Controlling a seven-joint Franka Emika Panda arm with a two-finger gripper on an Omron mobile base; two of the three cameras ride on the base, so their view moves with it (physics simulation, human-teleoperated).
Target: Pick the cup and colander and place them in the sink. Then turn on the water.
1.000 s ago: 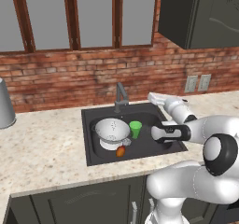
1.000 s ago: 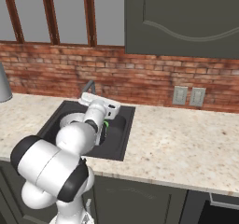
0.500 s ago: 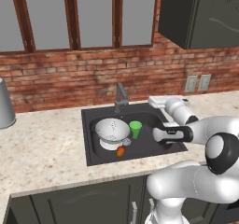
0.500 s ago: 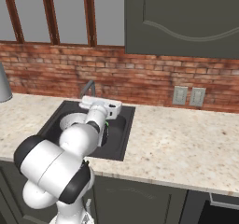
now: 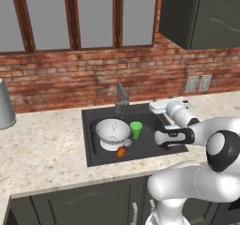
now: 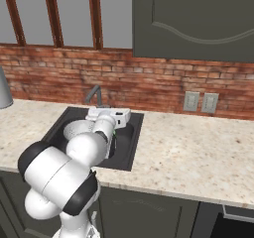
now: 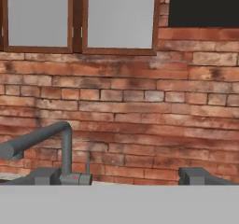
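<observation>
The dark sink (image 5: 92,139) (image 6: 131,150) holds the white perforated colander (image 5: 112,131) (image 6: 75,129) at its left and the green cup (image 5: 136,129) upright just to the right of it. A sliver of the cup (image 6: 115,131) shows behind my arm. My gripper (image 5: 155,108) (image 6: 105,114) (image 7: 121,177) hovers over the sink's back right corner, open and empty, level with the grey faucet (image 5: 121,96) (image 6: 94,94) (image 7: 63,143) and to its right. In the hand view the faucet's base and thin lever (image 7: 87,166) sit just inside my left fingertip (image 7: 44,175). No water is in view at the spout.
A small orange item (image 5: 121,152) lies in the sink in front of the colander. A large grey metal cylinder (image 5: 4,104) (image 6: 4,88) stands on the counter far left. The brick wall carries outlets (image 5: 198,83) (image 6: 200,102); dark cabinets hang above right.
My hand has shifted a little right and lower near the sink's back right corner. The jaws stay open, and cup and colander have not moved.
</observation>
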